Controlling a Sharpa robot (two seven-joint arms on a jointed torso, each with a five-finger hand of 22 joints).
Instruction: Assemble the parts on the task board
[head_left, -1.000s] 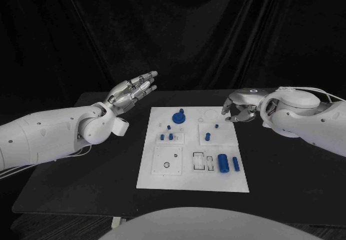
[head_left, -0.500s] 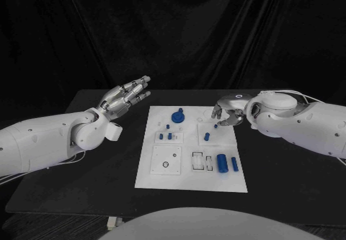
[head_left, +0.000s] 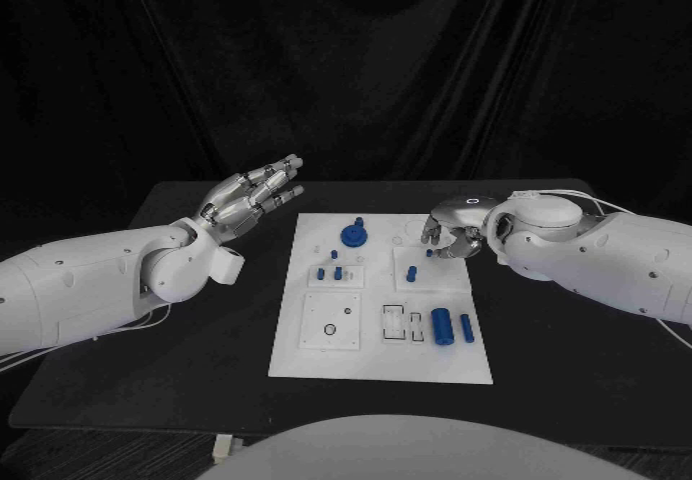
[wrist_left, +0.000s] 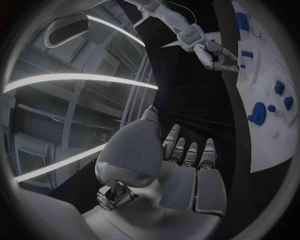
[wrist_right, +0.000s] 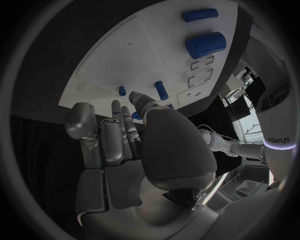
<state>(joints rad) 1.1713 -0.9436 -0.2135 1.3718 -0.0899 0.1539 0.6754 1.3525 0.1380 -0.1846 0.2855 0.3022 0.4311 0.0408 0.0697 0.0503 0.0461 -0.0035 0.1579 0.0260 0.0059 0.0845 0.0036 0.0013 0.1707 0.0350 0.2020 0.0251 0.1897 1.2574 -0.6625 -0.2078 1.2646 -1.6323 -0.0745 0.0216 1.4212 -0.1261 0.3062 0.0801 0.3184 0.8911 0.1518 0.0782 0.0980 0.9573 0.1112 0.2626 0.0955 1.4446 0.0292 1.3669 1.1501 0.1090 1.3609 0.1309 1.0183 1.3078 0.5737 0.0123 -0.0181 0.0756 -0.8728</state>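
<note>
A white task board (head_left: 378, 350) lies flat in the middle of the black table (head_left: 159, 330). Small blue parts sit on it.

At the far end of the board stands a round blue part with a knob (head_left: 353, 236) on top. A little nearer, on the left side, are a few short blue pegs (head_left: 329, 271) close together. One more blue peg (head_left: 411, 272) stands to their right. On the near right side lie a thick blue cylinder (head_left: 443, 327) and, just beside it on the right, a thin blue rod (head_left: 467, 327). On the near left side is a white square plate with a small dark ring (head_left: 333, 328) in it.

The left hand (head_left: 255, 190) is up in the air, off to the left of the board's far end. Its fingers are stretched out and apart, and it holds nothing. The left wrist view shows the same open palm (wrist_left: 187, 180) with the board off to the right.

The right hand (head_left: 451, 236) hangs over the far right corner of the board, with its fingers bent downward. In the right wrist view its fingers (wrist_right: 119, 135) point at the board near a blue peg (wrist_right: 161, 90). The right hand holds nothing, but I cannot tell if it touches the board.
</note>
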